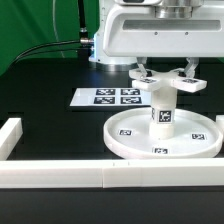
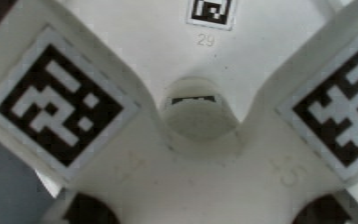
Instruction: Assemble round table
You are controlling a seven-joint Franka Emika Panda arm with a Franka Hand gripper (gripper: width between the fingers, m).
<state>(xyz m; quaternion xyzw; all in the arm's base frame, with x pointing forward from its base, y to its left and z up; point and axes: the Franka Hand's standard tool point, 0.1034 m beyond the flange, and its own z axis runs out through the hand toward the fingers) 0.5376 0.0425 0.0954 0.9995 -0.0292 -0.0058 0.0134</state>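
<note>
The large rimmed disc [image 1: 120, 146] lies flat at the exterior view's right. The thick short cylinder [image 1: 162, 112] stands upright on its centre hub. The flat cross-shaped piece [image 1: 165, 84] sits across the cylinder's top. My gripper [image 1: 165, 75] comes straight down over it, one finger on each side, shut on the piece. In the wrist view the cross-shaped piece [image 2: 176, 165] fills the frame: two tagged arms spread outward and the cylinder below shows between them. It spans the gap between the dark fingertips [image 2: 83, 210] of my gripper [image 2: 194, 212].
The marker board [image 1: 108, 97] lies behind the disc on the black table. A long white wall bar [image 1: 60, 177] runs along the front, with a short one [image 1: 10, 135] at the exterior view's left. A black cable [image 1: 45, 47] trails at the back left.
</note>
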